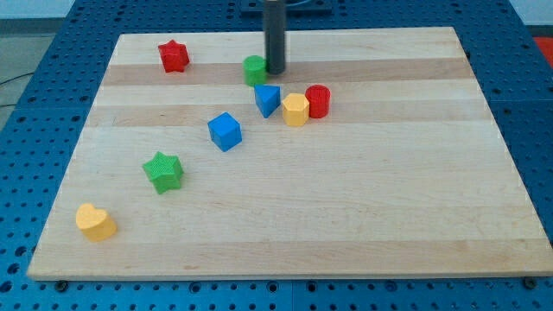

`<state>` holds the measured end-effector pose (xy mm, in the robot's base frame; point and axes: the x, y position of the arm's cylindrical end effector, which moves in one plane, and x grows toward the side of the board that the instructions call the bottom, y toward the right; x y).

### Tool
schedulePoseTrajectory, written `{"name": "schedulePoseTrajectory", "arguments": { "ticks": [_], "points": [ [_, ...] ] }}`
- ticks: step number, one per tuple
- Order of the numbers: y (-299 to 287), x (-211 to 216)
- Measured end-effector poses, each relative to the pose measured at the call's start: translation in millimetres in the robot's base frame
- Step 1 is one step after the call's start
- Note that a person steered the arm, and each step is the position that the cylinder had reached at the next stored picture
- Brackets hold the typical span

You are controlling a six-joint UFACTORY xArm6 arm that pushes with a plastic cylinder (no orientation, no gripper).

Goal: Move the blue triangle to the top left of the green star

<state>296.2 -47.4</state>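
The blue triangle (pixel 267 100) lies on the wooden board (pixel 363 199) above the middle. The green star (pixel 162 170) lies at the lower left, well apart from it. My tip (pixel 275 71) comes down from the view's top and rests just above the blue triangle, right beside a round green block (pixel 254 70) on its left. The tip is apart from the triangle by a small gap.
A blue cube (pixel 225 131) lies between the triangle and the green star. A yellow hexagon (pixel 295 110) and a red cylinder (pixel 318 101) sit right of the triangle. A red star (pixel 173 56) is at the top left, a yellow heart (pixel 95 222) at the bottom left.
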Motion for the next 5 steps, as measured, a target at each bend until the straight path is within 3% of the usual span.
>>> {"name": "schedulePoseTrajectory", "arguments": {
  "ticks": [2,3,4,5],
  "points": [
    [-102,33],
    [-97,32],
    [-51,5],
    [7,9]
  ]
}}
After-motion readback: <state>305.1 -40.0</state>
